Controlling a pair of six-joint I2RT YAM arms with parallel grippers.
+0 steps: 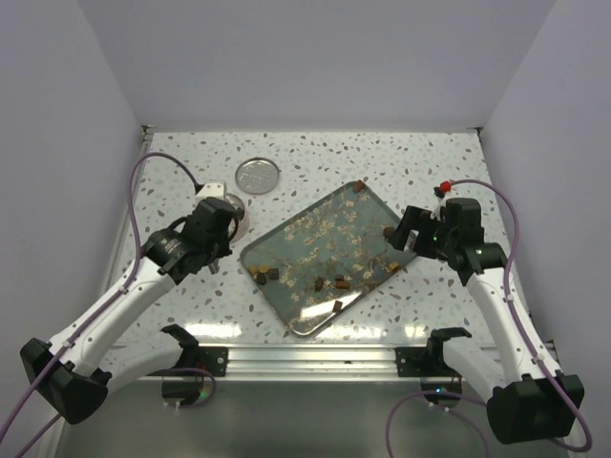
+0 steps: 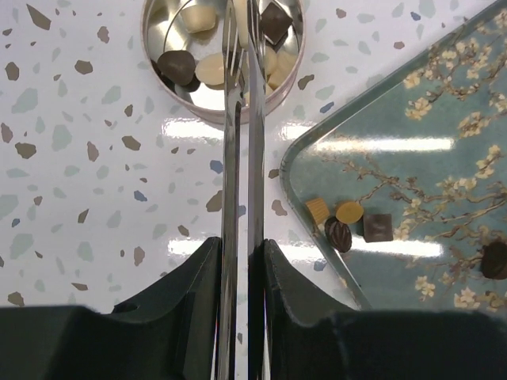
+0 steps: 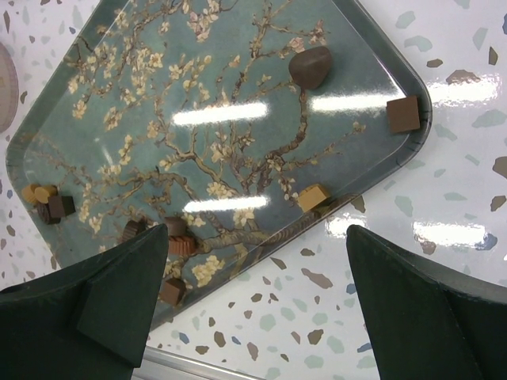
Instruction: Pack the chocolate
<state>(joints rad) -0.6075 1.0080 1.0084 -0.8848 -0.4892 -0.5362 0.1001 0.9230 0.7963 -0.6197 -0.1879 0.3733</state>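
My left gripper [image 2: 242,247] is shut on thin metal tweezers [image 2: 255,119]. Their tips reach over a small round tin [image 2: 155,41] holding several chocolate pieces, dark [image 2: 176,66] and cream [image 2: 212,70]. A dark square piece [image 2: 275,22] lies right beside the tips; I cannot tell if it is held. The blossom-patterned tray [image 3: 238,79] carries scattered chocolate: a dark heart [image 3: 309,66], a brown square [image 3: 402,115], a tan square [image 3: 314,197]. My right gripper [image 3: 257,229] is open and empty above the tray's near right edge.
The tin's round lid [image 1: 257,176] lies on the speckled table behind the left gripper [image 1: 218,229]. The tray [image 1: 286,234] sits diagonally mid-table, with the right gripper [image 1: 406,234] at its right corner. More pieces [image 2: 349,212] cluster at the tray's left corner. A metal rail [image 1: 305,358] runs along the front.
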